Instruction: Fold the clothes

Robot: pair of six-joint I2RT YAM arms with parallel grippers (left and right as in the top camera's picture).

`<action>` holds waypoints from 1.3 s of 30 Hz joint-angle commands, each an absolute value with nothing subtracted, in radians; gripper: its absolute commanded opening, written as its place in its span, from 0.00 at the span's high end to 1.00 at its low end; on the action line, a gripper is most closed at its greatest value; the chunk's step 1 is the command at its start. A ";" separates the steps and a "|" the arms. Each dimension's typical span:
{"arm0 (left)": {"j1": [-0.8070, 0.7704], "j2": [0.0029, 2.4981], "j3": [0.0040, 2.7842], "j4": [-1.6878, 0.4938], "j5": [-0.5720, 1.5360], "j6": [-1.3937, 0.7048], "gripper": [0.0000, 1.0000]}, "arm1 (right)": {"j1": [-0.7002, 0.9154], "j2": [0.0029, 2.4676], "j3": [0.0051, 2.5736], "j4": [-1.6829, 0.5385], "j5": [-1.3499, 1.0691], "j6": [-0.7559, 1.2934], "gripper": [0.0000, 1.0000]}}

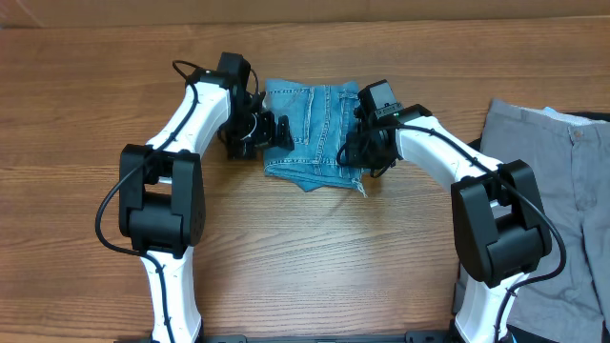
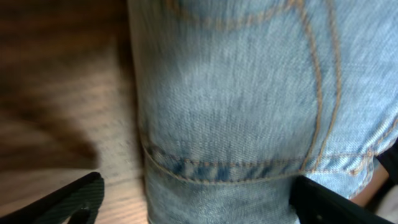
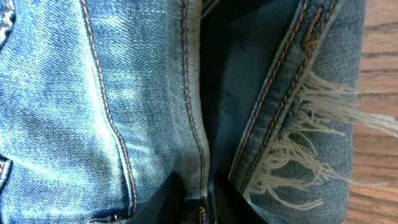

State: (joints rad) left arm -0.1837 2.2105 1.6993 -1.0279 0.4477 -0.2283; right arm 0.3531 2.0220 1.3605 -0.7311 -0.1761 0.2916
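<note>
The light-blue jeans (image 1: 313,133) lie folded into a compact bundle at the table's far middle. My left gripper (image 1: 272,131) stands open at the bundle's left edge. In the left wrist view its dark fingers (image 2: 74,196) straddle the denim (image 2: 249,112), one over bare wood, the other on the cloth. My right gripper (image 1: 357,148) is at the bundle's right edge, shut on a stitched seam fold of the jeans (image 3: 124,93). The gripper (image 3: 199,202) pinches that seam just left of the frayed hem (image 3: 298,155).
Grey trousers (image 1: 553,171) lie spread at the right edge of the wooden table (image 1: 305,257), with a bit of black cloth (image 1: 596,119) showing behind them. Both arm bases stand at the near edge.
</note>
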 commanded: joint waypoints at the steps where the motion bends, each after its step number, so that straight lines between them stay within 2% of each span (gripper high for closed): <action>1: -0.197 2.218 1.686 -1.052 0.504 -0.202 0.07 | 0.347 2.076 1.333 -0.776 -0.171 0.269 0.79; 5: -0.197 2.218 1.685 -1.077 0.504 -0.152 0.13 | 0.347 2.076 1.333 -0.786 -0.237 0.235 0.78; 8: -0.197 2.218 1.685 -1.071 0.474 -0.153 0.33 | 0.347 2.076 1.333 -0.795 -0.273 0.235 0.78; 10: -0.197 2.218 1.682 -1.050 0.474 -0.154 0.35 | 0.347 2.076 1.335 -0.801 -0.289 0.235 0.78; 11: -0.199 2.218 1.682 -1.040 0.480 -0.154 0.39 | 0.347 2.076 1.335 -0.804 -0.299 0.235 0.78; 13: -0.204 2.218 1.682 -1.020 0.484 -0.154 0.58 | 0.347 2.076 1.336 -0.810 -0.316 0.235 0.78; 18: -0.186 2.218 1.683 -0.997 0.447 -0.166 0.96 | 0.347 2.064 1.341 -0.855 -0.320 0.236 0.78; 20: -0.152 2.218 1.687 -1.002 0.406 -0.200 0.96 | 0.347 2.039 1.350 -0.884 -0.320 0.236 0.78; 21: -0.135 2.218 1.689 -1.001 0.405 -0.204 0.85 | 0.347 2.024 1.355 -0.892 -0.320 0.236 0.78; 22: -0.112 2.218 1.697 -1.002 0.410 -0.204 0.63 | 0.347 2.001 1.360 -0.898 -0.319 0.235 0.78; 23: -0.088 2.218 1.707 -1.008 0.422 -0.203 0.51 | 0.347 1.975 1.364 -0.901 -0.320 0.236 0.78; 26: 0.000 2.216 1.772 -1.052 0.446 -0.197 0.43 | 0.347 1.891 1.377 -0.899 -0.320 0.236 0.75; 28: 0.058 2.216 1.829 -1.088 0.464 -0.188 0.32 | 0.347 1.851 1.386 -0.892 -0.320 0.236 0.74; 30: 0.111 2.216 1.873 -1.127 0.554 -0.152 0.32 | 0.347 1.826 1.389 -0.871 -0.319 0.235 0.73; 34: 0.148 2.216 1.885 -1.254 0.769 -0.034 0.41 | 0.342 1.825 1.388 -0.780 -0.316 0.239 0.74; 39: 0.075 2.216 1.861 -1.363 0.701 0.051 0.41 | 0.344 1.831 1.387 -0.652 -0.316 0.242 0.74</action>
State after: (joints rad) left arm 0.1516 2.2108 1.8725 -1.3453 0.6632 -0.0429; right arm 0.3424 1.8370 1.3712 -0.6838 -0.3248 0.2409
